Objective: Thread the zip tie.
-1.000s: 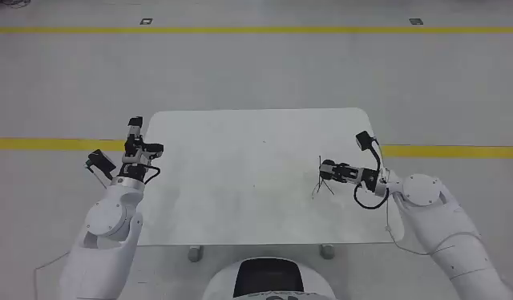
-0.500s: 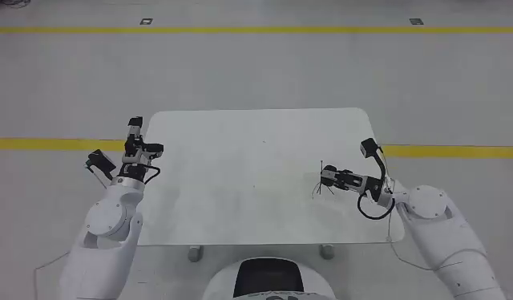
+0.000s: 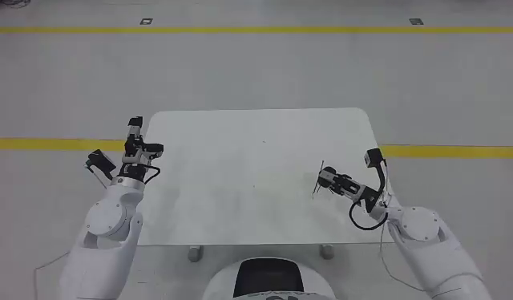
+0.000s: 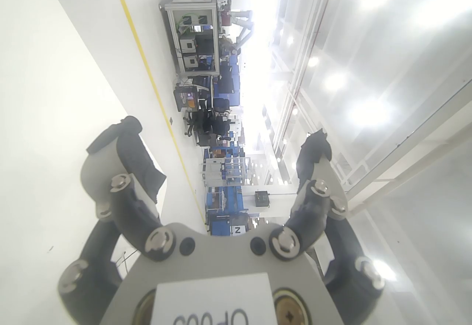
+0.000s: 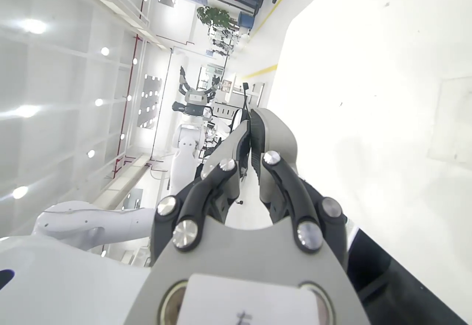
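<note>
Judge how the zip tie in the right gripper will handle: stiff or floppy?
Probably springy, not limp: the zip tie sticks out nearly straight beyond the right gripper. Likely very light, being a thin strand. Pinched at one spot, it could pivot or slip.

White, rounded arms [image 3: 108, 220]; left gripper [image 4: 223, 131] and right gripper [image 5: 250, 120] are grey, with black fingers [image 4: 136, 164], silver screws [image 4: 158, 241] and black cables [image 3: 353, 214].
</note>
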{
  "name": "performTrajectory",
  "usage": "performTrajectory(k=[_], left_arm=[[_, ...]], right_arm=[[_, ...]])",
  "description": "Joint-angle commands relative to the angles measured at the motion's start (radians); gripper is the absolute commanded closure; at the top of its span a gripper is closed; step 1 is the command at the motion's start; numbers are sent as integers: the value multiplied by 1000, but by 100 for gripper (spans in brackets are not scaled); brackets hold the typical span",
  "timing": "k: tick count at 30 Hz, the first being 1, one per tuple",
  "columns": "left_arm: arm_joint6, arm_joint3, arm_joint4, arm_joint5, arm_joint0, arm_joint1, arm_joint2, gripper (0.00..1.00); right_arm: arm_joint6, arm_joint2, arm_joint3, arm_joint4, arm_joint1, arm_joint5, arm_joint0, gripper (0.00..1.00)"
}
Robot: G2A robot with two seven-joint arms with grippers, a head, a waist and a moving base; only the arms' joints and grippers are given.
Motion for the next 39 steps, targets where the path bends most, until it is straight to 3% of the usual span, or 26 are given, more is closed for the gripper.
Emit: performTrajectory(k=[1,15,29,39], left_arm=[[0,0,0,0,0,0,0,0],[0,0,0,0,0,0,0,0],[0,0,0,0,0,0,0,0],[0,0,0,0,0,0,0,0]], right_arm=[[-8,22,-31,0,-2,0,-22,100],[-12,21,-31,0,-3,1,-21,100],[-256,-66,-94,-29,-49,0,-27,100],[-256,-66,-94,-29,-49,0,-27,100]])
